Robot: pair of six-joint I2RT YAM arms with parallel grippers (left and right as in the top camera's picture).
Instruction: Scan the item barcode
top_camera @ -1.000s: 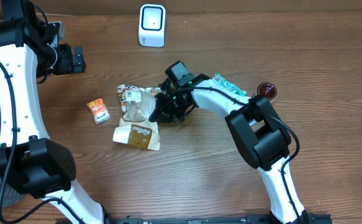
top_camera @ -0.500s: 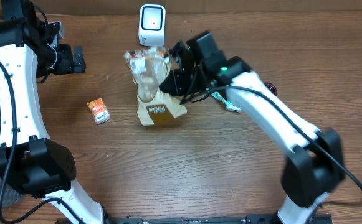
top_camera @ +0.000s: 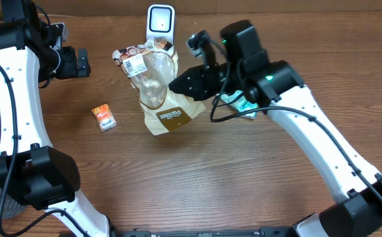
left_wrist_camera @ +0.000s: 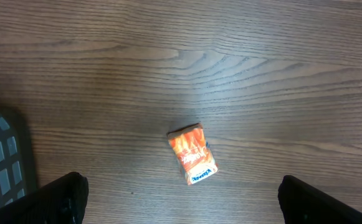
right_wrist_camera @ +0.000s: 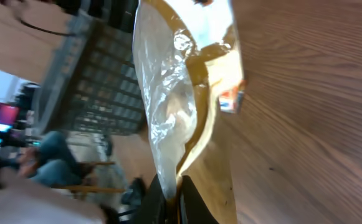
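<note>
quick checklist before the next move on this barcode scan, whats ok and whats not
1. Right gripper shut on the pastry bag: ok.
2. Bag held up close to the scanner: ok.
3. White label turned toward the scanner's window: cannot tell.
4. Left gripper open and apart from the bag: ok.
5. Orange packet lying off to the side of the bag: ok.

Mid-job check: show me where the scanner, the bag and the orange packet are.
scanner [top_camera: 160, 21], overhead view, on its front face.
bag [top_camera: 156, 82], overhead view, on its clear middle.
orange packet [left_wrist_camera: 192, 155], left wrist view, on its printed top face.
</note>
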